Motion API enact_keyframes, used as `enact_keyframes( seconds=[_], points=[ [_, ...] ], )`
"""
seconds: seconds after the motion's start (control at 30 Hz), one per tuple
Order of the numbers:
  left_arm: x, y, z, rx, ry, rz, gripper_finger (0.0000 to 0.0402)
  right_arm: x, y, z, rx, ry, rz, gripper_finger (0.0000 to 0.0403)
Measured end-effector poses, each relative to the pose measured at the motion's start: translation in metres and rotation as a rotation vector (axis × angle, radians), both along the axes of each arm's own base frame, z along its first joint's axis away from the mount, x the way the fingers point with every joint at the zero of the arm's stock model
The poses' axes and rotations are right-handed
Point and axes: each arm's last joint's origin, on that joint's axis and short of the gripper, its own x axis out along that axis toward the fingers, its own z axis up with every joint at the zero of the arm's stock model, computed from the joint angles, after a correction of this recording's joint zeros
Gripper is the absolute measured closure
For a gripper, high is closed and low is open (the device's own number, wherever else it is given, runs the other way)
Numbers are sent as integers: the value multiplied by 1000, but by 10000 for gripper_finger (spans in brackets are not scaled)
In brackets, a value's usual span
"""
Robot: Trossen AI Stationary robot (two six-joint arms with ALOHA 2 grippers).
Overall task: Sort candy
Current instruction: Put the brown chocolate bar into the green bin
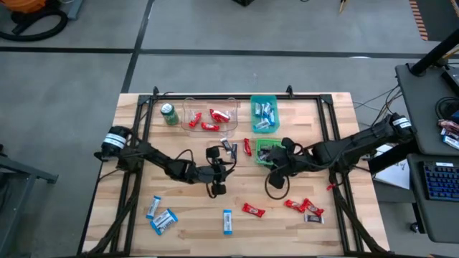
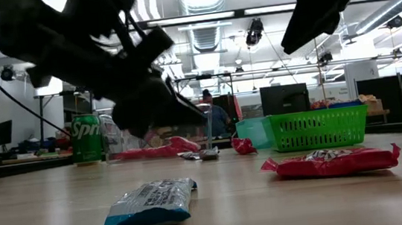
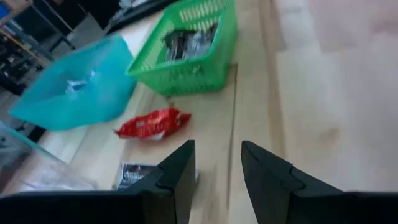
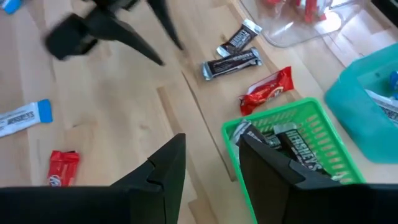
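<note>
While hovering just above the green slatted plastic basket (image 4: 329,134) of dark silver-lettered bars (image 4: 292,140), right gripper (image 4: 212,143) carries nothing, fingers parted a moderate gap; spot fits a drop point for dark candy. Left gripper (image 3: 217,149) low over mid-table, also empty and parted, aimed toward two loose dark bars (image 1: 228,147) and one loose shiny red bar (image 3: 152,123) lying just beside the basket; probably lined up for the next pick, likely a dark bar given the short carry. Sorting by kind explains the containers: red bars (image 1: 210,118) in the clear plastic tray (image 4: 292,37), light blue-and-white bars (image 1: 265,115) in the teal plastic bin (image 3: 62,109). Plenty left unsorted near the table's front edge: blue-and-white wrappers (image 1: 163,221), red wrappers (image 1: 252,210). Green drink can (image 1: 169,113) stands beside the tray, not candy, best left alone.
</note>
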Motion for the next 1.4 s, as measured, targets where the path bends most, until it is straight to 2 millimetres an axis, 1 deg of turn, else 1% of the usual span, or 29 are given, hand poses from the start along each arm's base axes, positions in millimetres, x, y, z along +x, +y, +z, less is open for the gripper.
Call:
enact_keyframes(
  seconds=[0.23,0.37,0.53,0.7,0.97,1.17,1.27,1.4],
  points=[
    [7,20,-18,-11,19,27,288,0,1,0,6,-5,-1,262],
    [9,28,-28,-20,47,16,288,0,1,0,6,-5,-1,266],
    [10,37,-36,-21,67,43,288,0,1,0,10,-6,-7,262],
    [12,45,-40,-29,48,68,288,-1,1,-3,12,-2,-24,264],
    [12,54,-41,-34,52,92,288,-4,0,-11,15,9,-48,262],
    [12,60,-44,-105,83,56,290,-5,-1,-16,22,17,-62,265],
    [11,62,-46,-116,107,65,302,-5,0,-16,24,8,-62,268],
    [10,62,-46,-133,105,71,332,-4,0,-16,25,5,-61,266]
  ],
)
